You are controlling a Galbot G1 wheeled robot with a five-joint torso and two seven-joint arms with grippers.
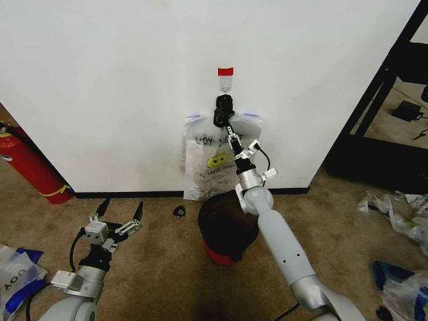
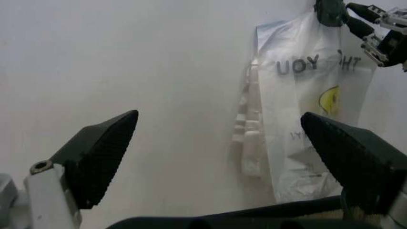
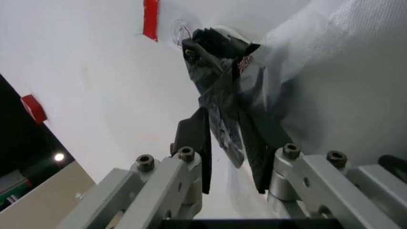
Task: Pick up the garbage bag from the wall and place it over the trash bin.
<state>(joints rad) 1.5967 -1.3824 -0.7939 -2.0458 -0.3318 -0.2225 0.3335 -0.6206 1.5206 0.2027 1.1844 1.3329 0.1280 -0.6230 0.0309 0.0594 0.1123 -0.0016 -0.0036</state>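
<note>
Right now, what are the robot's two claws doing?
Left gripper: open, empty, facing the wall.
Right gripper: closing around the black plastic bag, fingers apart.

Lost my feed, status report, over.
Right pincer at the garbage bag top, fingers astride the bunched black plastic. Left pincer open, facing the wall. Trash bin below.

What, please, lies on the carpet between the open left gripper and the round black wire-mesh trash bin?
In the head view, one small black ring-like object lies on the brown carpet between the left gripper and the trash bin; otherwise that stretch is bare.
</note>
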